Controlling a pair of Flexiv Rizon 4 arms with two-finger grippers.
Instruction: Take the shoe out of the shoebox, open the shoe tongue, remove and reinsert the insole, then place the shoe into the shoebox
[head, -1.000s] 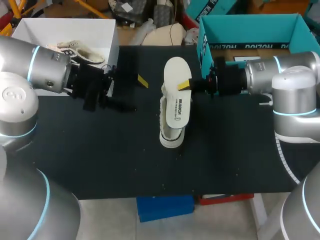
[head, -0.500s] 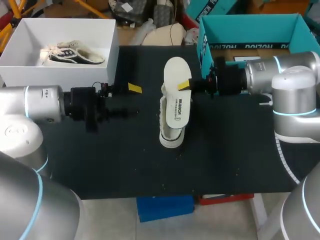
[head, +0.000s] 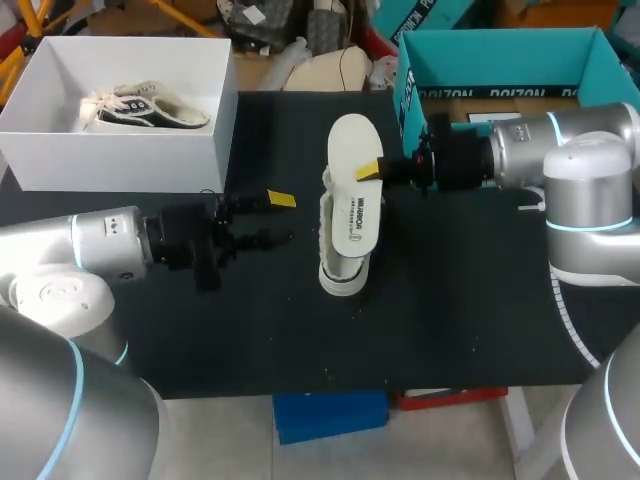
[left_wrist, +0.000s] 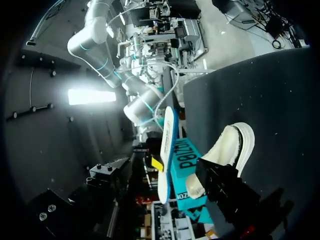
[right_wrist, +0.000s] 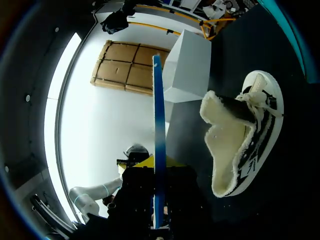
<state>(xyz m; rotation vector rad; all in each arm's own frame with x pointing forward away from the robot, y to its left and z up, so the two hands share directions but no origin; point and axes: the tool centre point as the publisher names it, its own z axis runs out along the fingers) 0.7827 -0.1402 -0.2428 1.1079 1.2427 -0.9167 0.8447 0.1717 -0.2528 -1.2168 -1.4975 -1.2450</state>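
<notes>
the right gripper (head: 370, 171) pinches the light, likely bendy insole (head: 352, 215) at mid-edge, a sound hold; the left gripper (head: 279, 219) gapes.

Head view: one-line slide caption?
Right gripper holds the insole above the shoe; left gripper open beside the shoe.

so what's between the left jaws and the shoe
Nothing: only bare black table separates them from the shoe, clear in the head view.
</notes>
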